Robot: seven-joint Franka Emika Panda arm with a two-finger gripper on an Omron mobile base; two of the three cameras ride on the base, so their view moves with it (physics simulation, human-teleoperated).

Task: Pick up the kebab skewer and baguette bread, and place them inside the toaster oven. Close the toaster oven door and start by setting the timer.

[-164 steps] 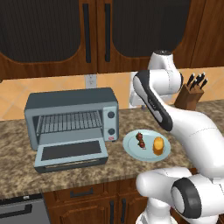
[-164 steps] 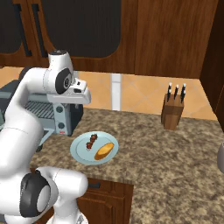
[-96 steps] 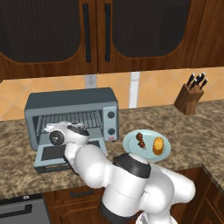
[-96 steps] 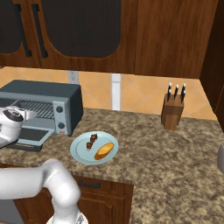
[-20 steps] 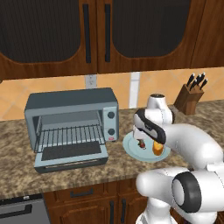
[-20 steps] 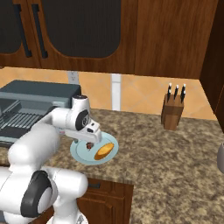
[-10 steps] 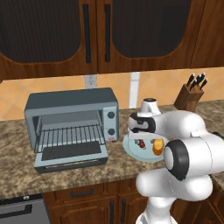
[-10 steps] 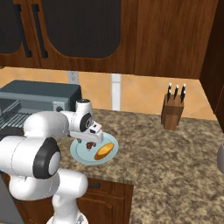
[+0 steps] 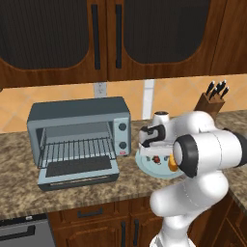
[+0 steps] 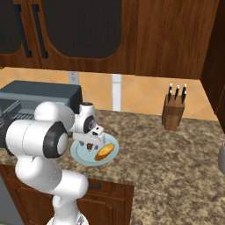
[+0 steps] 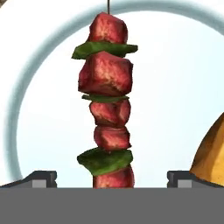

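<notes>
Gripper (image 11: 112,177) spread wide, holding nothing, poised low over the plate (image 9: 144,166) with the kebab skewer (image 11: 107,103) centred between the two tips. From the hand view: skewer running 12 to 6 o'clock, red meat chunks and green slices legible, baguette bread (image 11: 212,153) edging in at 4 o'clock, pale blue plate rim curving around. From the left base view: toaster oven (image 9: 79,135) at 9 o'clock of the plate, toaster oven door (image 9: 79,171) folded down flat, wire rack bare, two knobs on the right panel; skewer reduced to dark red specks. From the right base view: baguette bread lying clear on the plate at 3 o'clock of the hand, knife block (image 10: 173,113) well apart at 2 o'clock.
</notes>
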